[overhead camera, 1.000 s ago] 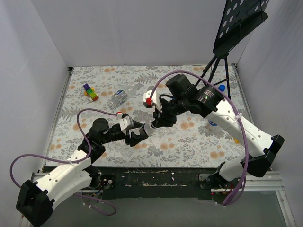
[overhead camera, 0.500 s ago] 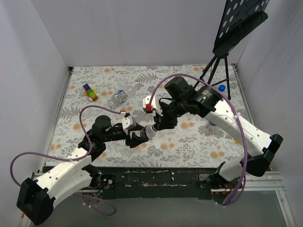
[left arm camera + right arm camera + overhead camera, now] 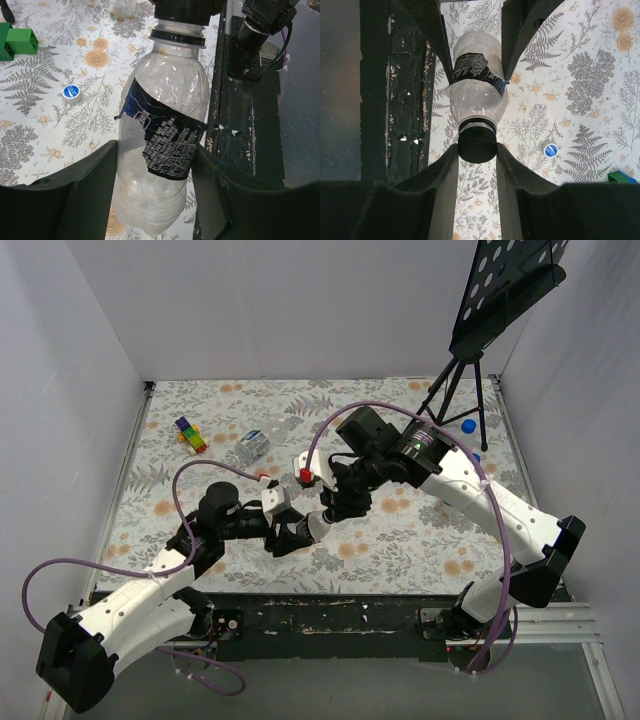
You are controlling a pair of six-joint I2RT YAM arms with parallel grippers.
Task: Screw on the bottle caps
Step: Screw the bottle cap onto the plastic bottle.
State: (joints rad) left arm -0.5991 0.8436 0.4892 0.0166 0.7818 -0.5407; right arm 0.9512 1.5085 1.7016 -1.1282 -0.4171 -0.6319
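Above the floral table [image 3: 400, 540] we clamp the bottle [image 3: 167, 90] in the left gripper [image 3: 155, 155], the right gripper [image 3: 476, 152] pinching its black cap [image 3: 477, 142] (seated squarely? unclear); any tilt could cross-thread it.

Clear, thin plastic on the bottle [image 3: 167, 85], crinkled and glinting. Its dark label [image 3: 167, 145] is glossy film, torn ragged at the edge. The black cap [image 3: 477, 146] looks smooth and matt, and so do the left fingers [image 3: 85, 195]. The counter [image 3: 45, 130] wears a flat floral print, and its front rail [image 3: 240, 140] is scuffed, chipped black.
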